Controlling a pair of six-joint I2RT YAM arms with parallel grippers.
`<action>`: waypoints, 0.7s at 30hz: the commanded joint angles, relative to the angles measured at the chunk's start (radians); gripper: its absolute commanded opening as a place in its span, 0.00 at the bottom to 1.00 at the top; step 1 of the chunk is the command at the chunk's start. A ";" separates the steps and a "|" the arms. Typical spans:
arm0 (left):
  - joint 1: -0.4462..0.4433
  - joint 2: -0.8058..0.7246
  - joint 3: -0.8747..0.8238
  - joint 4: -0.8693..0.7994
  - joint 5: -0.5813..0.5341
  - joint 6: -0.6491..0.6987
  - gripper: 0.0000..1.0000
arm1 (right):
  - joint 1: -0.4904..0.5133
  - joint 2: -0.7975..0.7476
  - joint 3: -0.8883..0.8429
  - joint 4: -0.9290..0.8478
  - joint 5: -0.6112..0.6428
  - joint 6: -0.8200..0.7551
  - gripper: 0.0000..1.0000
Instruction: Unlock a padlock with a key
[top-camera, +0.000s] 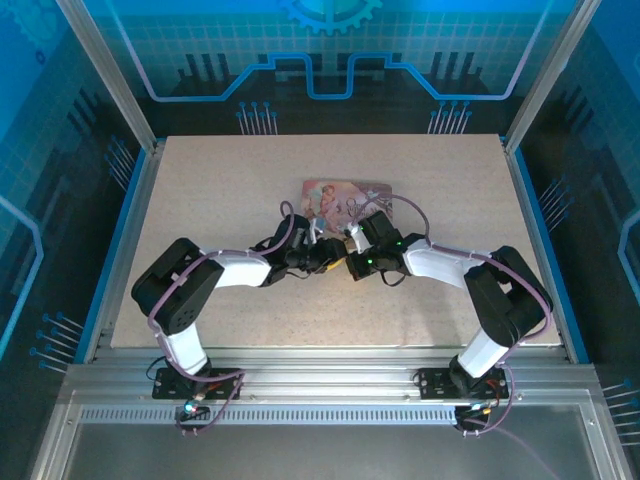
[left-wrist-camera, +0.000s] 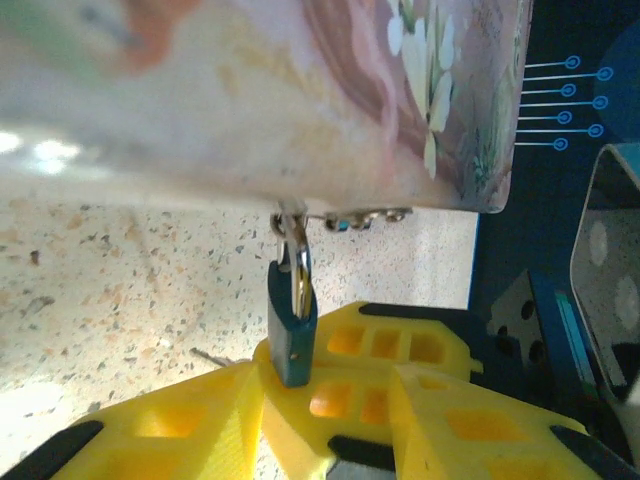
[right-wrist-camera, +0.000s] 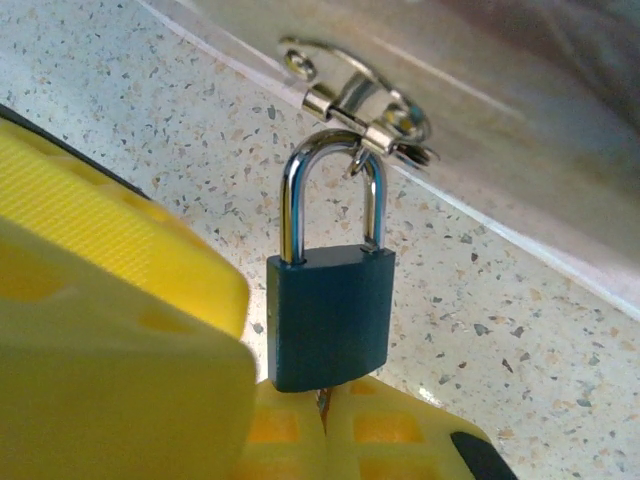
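The padlock (right-wrist-camera: 330, 320) hangs by its shackle from a small ring clasp (right-wrist-camera: 370, 110) at the near edge of the pink box (top-camera: 345, 195), just above the desk (right-wrist-camera: 500, 330). Its long axis runs from shackle to keyway. The shackle end points at the box and the keyway end points back toward my bases. My right wrist camera faces its broad side, and my left wrist camera sees the padlock (left-wrist-camera: 292, 320) edge-on.

The key (right-wrist-camera: 320, 402) shows as a thin dark sliver at the bottom of the body, in line with that axis, its tip at or in the keyway. How deep it sits I cannot tell. I judge it is lined up this way so that it can slide in straight and then twist about the lock's own length.

My right claw (right-wrist-camera: 322, 432) is directly under the padlock. Its yellow fingers meet at a seam where the key disappears, so I take it to be pinched closed on the key.

My left claw (left-wrist-camera: 330, 388) has a finger on each side of the padlock's lower end, but it is opening, not steadying it. Those fingers are merely beside it.

In the overhead view both claws meet tip to tip at the box's near edge.
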 joint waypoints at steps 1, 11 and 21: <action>0.022 -0.046 -0.045 0.025 -0.023 -0.023 0.39 | -0.002 0.023 0.000 0.002 -0.017 -0.028 0.00; 0.084 -0.114 -0.109 0.031 -0.023 0.010 0.43 | -0.001 0.085 0.070 -0.099 -0.020 -0.092 0.00; 0.086 -0.078 -0.113 0.085 0.013 0.006 0.43 | 0.005 0.055 0.084 -0.128 0.032 -0.103 0.00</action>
